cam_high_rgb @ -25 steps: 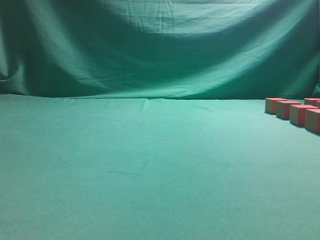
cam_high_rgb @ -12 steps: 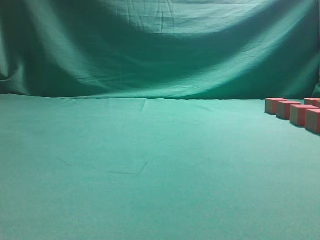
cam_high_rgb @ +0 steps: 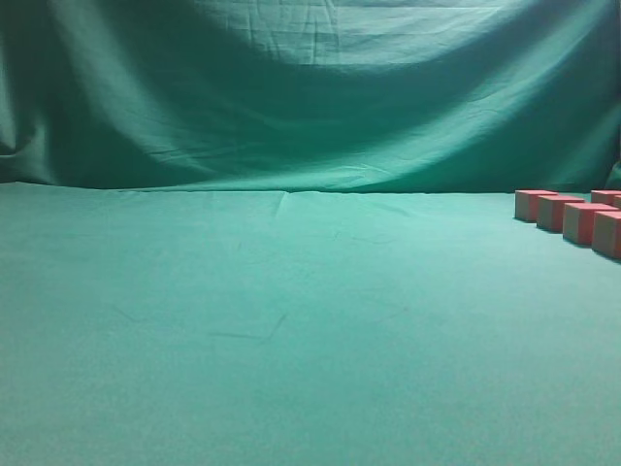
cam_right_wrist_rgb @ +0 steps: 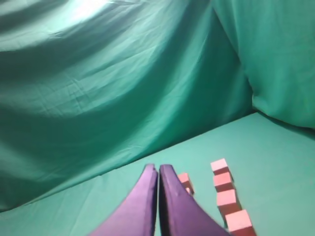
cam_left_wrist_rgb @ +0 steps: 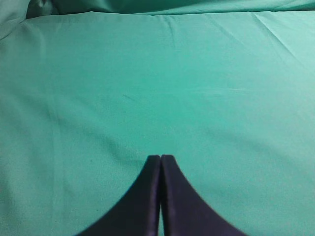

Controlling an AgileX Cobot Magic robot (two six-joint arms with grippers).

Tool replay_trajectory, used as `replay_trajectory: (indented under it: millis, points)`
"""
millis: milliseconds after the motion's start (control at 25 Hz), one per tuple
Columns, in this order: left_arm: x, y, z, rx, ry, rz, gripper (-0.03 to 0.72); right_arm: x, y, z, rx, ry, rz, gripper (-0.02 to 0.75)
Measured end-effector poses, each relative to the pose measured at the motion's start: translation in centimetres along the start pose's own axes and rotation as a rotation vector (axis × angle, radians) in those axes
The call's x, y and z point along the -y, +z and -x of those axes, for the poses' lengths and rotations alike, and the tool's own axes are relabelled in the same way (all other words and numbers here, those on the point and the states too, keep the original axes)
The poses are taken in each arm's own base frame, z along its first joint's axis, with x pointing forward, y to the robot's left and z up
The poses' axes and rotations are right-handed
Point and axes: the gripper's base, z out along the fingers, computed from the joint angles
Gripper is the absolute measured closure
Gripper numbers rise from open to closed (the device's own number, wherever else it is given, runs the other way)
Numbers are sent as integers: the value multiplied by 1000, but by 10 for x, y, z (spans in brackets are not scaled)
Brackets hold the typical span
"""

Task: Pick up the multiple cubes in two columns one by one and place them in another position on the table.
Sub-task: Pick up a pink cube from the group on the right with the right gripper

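Several small cubes (cam_high_rgb: 569, 217) with pinkish-red and tan faces stand in two rows at the far right of the green table (cam_high_rgb: 291, 320) in the exterior view, cut off by the frame edge. In the right wrist view a column of cubes (cam_right_wrist_rgb: 225, 195) lies right of my right gripper (cam_right_wrist_rgb: 158, 168), and one more cube (cam_right_wrist_rgb: 185, 181) peeks out just beside its right finger. That gripper is shut and holds nothing. My left gripper (cam_left_wrist_rgb: 160, 157) is shut too, above bare green cloth, with no cube in its view. Neither arm shows in the exterior view.
A draped green backdrop cloth (cam_high_rgb: 310, 87) hangs behind the table and also closes off the right side (cam_right_wrist_rgb: 275, 54). Faint creases (cam_high_rgb: 262, 335) mark the table cloth in the middle.
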Motion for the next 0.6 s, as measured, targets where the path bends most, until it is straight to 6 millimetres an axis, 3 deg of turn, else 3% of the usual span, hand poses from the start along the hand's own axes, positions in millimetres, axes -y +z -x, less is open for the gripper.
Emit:
replay_trajectory:
  millis: [120,280,600]
  points:
    - [0,0,0,0,0,0,688,-12,0,20,-13,-41,29,738]
    - [0,0,0,0,0,0,688,-27,15,40,-165,-79,30,738]
    - [0,0,0,0,0,0,688,-28,48,31,-477,-103,-20,738]
